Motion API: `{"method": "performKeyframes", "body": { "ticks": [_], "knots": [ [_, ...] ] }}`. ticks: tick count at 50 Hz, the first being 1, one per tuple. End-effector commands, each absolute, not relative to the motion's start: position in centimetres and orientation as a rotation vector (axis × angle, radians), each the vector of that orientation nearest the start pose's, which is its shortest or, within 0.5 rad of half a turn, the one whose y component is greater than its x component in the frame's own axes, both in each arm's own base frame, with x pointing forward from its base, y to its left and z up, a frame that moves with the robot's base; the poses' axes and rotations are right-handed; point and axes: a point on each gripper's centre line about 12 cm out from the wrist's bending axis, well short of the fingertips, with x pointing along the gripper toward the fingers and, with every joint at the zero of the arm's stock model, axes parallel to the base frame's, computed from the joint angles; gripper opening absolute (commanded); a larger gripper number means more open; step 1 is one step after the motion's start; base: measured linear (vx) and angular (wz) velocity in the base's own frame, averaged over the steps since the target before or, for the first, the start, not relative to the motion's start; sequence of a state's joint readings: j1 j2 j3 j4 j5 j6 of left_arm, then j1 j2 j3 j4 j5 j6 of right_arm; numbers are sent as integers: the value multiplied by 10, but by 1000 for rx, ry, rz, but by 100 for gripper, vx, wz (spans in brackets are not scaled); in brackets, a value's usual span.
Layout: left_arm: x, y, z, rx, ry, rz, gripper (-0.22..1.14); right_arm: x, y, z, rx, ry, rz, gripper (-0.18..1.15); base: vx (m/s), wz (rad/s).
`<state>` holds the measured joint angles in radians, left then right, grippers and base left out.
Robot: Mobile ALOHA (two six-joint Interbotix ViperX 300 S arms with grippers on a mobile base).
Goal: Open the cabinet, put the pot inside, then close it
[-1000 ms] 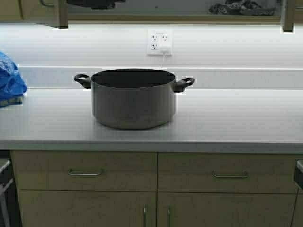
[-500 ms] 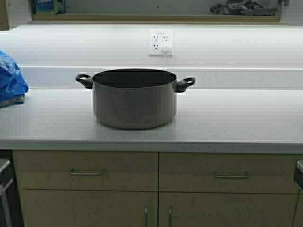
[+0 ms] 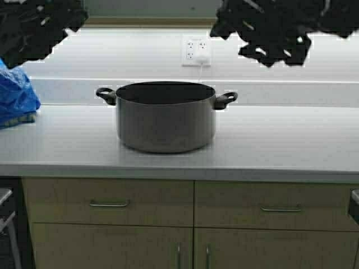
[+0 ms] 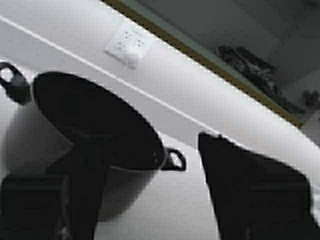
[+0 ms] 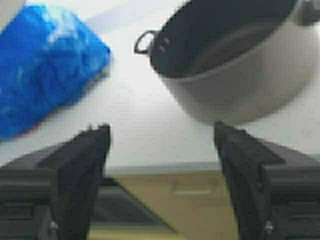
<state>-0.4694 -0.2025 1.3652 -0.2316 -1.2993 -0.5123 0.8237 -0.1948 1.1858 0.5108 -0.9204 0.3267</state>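
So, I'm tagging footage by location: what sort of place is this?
Most likely a home kitchen: a grey cooking pot stands on a countertop, with base cabinet drawers below and a wall outlet on the backsplash.

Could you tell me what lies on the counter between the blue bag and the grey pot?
Nothing: in the high view the counter is bare between the blue bag and the pot. The right wrist view shows the same gap.

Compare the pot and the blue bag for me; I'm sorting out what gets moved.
The pot is matte grey, rigid and round, with black loop handles; the blue bag is bright, crumpled and shapeless. The pot stands mid-counter, open-topped; the bag sits at the counter's left end, cut off by the frame. Both rest on the countertop, untouched.
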Motion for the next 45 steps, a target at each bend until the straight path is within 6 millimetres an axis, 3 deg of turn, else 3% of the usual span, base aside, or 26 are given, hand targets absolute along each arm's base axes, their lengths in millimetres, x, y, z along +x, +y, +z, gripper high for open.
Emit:
{"method": "performKeyframes", "body": {
  "ticks": [1,9,23,30,45],
  "knots": [
    [217,-78,148,-627,-20,-245,88,216,169,140,635,203,390,94,0,12],
    [229,-83,114,-699,20,-232,88,219,175,100,715,218,403,94,0,10],
    [266,-97,46,-895,87,-223,88,240,167,55,778,165,297,94,2,6],
    [286,-101,38,-938,69,-249,88,261,165,44,888,168,296,94,2,3],
    [323,-85,14,-1047,80,-302,88,315,158,16,1085,204,384,94,1,2]
  ]
}}
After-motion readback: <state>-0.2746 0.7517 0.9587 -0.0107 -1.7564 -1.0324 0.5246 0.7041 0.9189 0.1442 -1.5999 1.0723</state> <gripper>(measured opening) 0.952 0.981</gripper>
